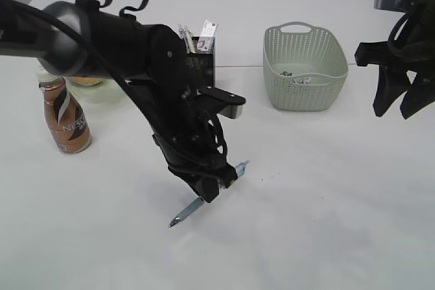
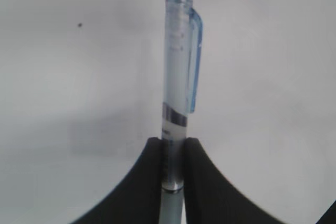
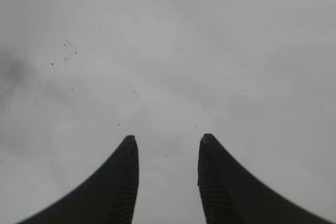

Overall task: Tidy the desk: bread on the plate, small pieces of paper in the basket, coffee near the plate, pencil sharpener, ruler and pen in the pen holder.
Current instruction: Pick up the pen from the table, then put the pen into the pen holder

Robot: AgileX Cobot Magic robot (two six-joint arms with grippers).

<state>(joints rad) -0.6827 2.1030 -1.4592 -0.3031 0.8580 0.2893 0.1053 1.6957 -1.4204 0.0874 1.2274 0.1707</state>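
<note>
The left jaws clamp the pen (image 2: 175, 129) mid-barrel, its clip end jutting beyond them; the right jaws stand apart over bare worktop (image 3: 210, 51).

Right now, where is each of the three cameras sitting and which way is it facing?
Exterior view: sits ahead of the table, slanting down on the pen holder, basket and coffee bottle; both arms show.
Left wrist view: rides the left arm, facing the table; the left gripper is clamped on the pen.
Right wrist view: rides the right arm, facing bare table; the right gripper is open.
Shared: exterior and left wrist views both show the pen.
</note>
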